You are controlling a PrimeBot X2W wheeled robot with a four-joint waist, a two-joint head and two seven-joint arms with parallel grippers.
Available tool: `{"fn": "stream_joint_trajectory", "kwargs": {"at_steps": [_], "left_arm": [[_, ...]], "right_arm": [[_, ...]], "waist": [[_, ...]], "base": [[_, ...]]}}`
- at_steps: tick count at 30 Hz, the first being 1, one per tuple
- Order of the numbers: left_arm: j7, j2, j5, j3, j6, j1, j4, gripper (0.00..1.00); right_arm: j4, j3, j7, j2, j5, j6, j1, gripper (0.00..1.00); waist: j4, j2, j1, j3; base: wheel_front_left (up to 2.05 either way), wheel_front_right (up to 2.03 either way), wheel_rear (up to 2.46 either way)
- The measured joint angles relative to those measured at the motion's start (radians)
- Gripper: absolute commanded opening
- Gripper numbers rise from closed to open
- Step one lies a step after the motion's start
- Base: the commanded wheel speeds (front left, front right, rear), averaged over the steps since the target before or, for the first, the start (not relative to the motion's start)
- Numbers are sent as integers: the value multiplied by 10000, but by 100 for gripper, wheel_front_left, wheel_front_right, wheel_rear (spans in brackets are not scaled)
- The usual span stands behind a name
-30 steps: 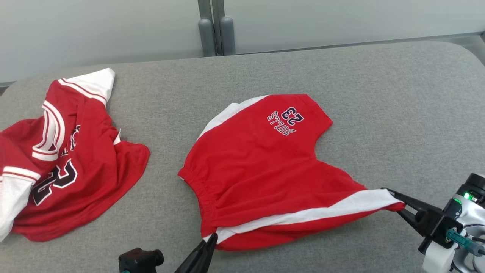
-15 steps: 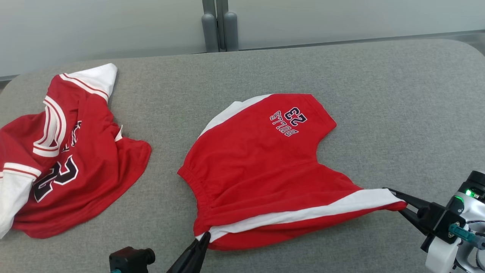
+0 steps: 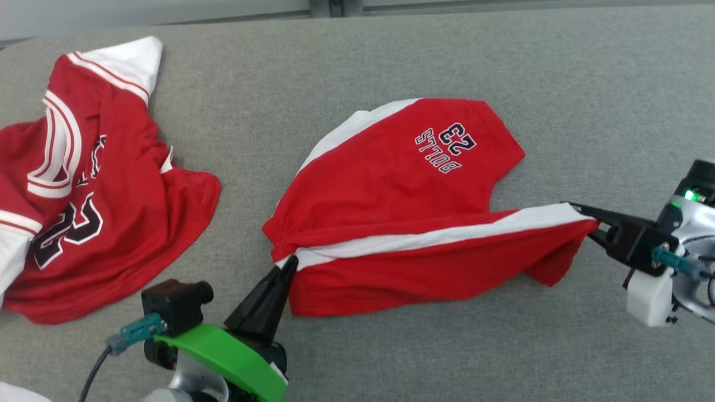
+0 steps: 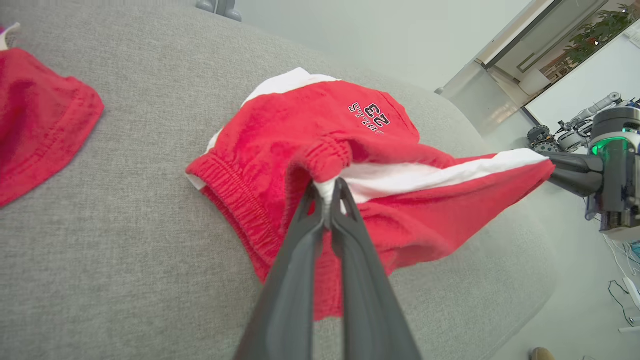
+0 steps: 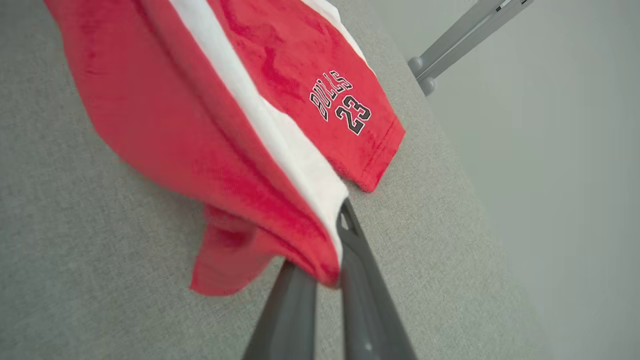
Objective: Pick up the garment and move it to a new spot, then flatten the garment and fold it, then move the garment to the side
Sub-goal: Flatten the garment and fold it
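Head view: I've got the red shorts (image 3: 402,184) at centre frame on the grey bench (image 3: 586,72), with the near edge lifted and the far leg, the one with the 23 print, lying flat. Left pincer (image 3: 289,265) is clamped on the waistband corner at lower centre. Right pincer (image 3: 585,222) is clamped on the white-striped hem at the right edge. The stripe runs taut between the 2 grips, and loose red cloth sags beneath it. For a clean fold, I judge both grips should travel together toward the top of the frame at even height, holding that tension, so the lifted edge lands square on the far one. Red jersey (image 3: 84,184) sits well apart at left, so I expect no snag there.
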Motion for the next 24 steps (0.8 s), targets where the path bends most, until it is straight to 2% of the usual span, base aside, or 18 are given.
{"fn": "stream_joint_trajectory", "kwargs": {"at_steps": [5,10,15,24], "left_arm": [[-44,-305,-10,61,-251,-1012,332,0],[-105,-700,-36,86,-405,-1957,897,0],[-267,-1080,-17,88,-439,-2736,1507,0],[-700,-1670,-44,100,-581,-3435,2387,0]], "right_arm": [[303,1524,305,-322,510,0,-2518,0],[859,2903,539,-79,1012,0,-4633,0],[1304,3225,851,337,1223,0,-5886,0],[1360,3260,1812,391,1229,0,-5964,0]], "waist": [[386,-1,0,686],[882,-1,1,1181],[1263,-1,1,1631],[1794,-1,1,2264]], "base": [[0,0,0],[0,0,0],[0,0,0],[0,0,0]]}}
